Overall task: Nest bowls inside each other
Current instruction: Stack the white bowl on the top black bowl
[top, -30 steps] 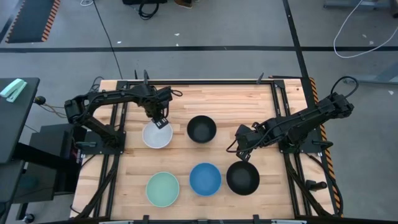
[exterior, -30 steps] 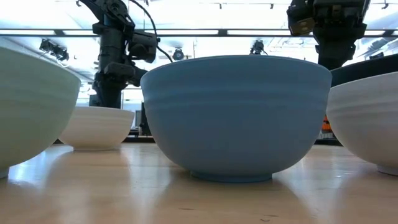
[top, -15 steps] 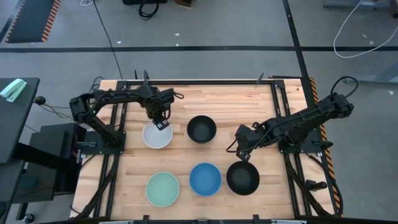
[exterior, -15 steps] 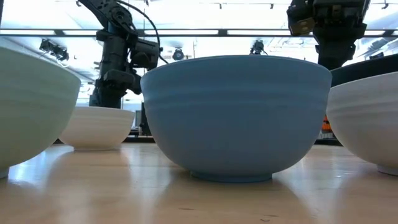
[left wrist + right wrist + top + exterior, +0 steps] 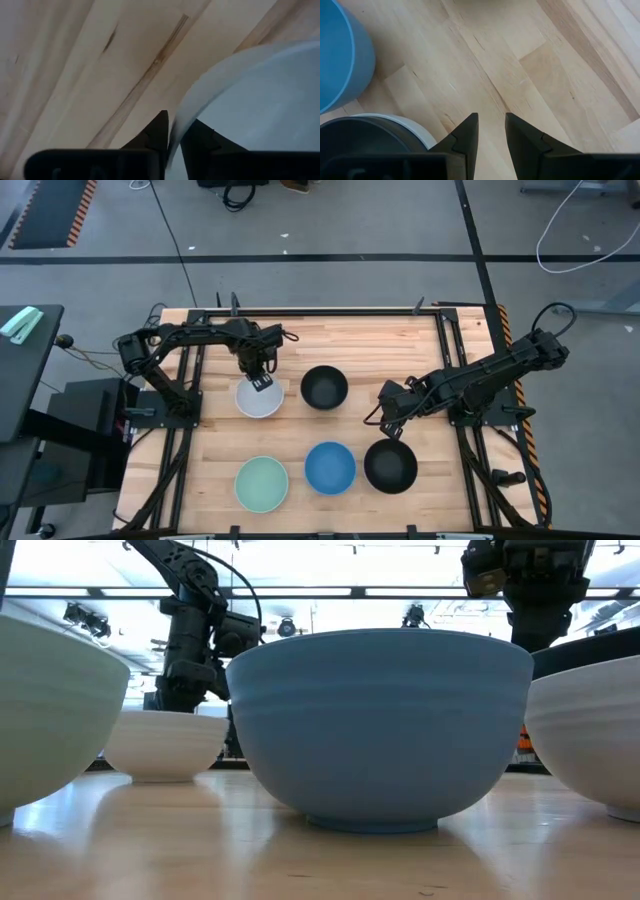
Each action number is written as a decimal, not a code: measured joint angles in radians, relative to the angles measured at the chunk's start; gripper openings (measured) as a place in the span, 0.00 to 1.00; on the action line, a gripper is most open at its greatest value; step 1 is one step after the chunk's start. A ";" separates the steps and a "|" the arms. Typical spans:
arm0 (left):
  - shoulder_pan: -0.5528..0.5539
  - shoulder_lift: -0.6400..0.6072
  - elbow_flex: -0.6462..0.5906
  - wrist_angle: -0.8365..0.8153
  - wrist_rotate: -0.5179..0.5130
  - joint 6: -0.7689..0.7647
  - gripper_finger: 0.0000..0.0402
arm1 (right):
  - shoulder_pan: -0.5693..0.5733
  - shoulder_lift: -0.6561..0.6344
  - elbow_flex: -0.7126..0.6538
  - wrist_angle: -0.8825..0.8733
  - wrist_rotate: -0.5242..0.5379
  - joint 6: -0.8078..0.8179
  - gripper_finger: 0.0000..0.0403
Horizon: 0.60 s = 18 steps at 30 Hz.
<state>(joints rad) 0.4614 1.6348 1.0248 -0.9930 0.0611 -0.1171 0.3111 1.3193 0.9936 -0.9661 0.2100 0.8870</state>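
Pinching the white bowl's (image 5: pixel 259 398) rim, the left gripper (image 5: pixel 262 384) must next lift it toward another bowl, while the right gripper (image 5: pixel 388 423) hangs empty, narrowly parted.

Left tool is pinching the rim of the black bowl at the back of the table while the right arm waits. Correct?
Not quite. The left tool pinches the rim of the white bowl, not the black one, as the left wrist view shows. The right tool does wait.
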 joint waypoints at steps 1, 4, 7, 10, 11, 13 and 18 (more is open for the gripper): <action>0.000 0.000 0.000 0.000 0.001 0.001 0.08 | 0.000 0.000 0.000 0.000 0.000 0.000 0.26; 0.000 -0.002 0.002 0.002 0.016 0.012 0.03 | 0.000 0.000 0.000 0.000 0.000 0.000 0.26; 0.000 -0.005 0.002 0.002 0.031 0.020 0.03 | 0.000 0.000 0.000 0.000 0.008 0.000 0.26; -0.007 -0.007 0.014 -0.015 0.034 0.032 0.02 | 0.000 0.000 0.000 0.000 0.011 0.000 0.26; -0.007 -0.007 0.025 -0.032 0.032 0.032 0.02 | 0.000 0.000 0.000 0.000 0.011 0.000 0.26; -0.012 -0.007 0.057 -0.071 0.032 0.033 0.02 | 0.000 0.000 0.000 0.000 0.011 0.000 0.26; -0.042 -0.007 0.179 -0.150 0.033 0.043 0.02 | 0.000 0.000 0.000 0.000 0.011 0.000 0.26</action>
<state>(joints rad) 0.4194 1.6279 1.2038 -1.1426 0.0943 -0.0740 0.3111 1.3193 0.9936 -0.9662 0.2211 0.8870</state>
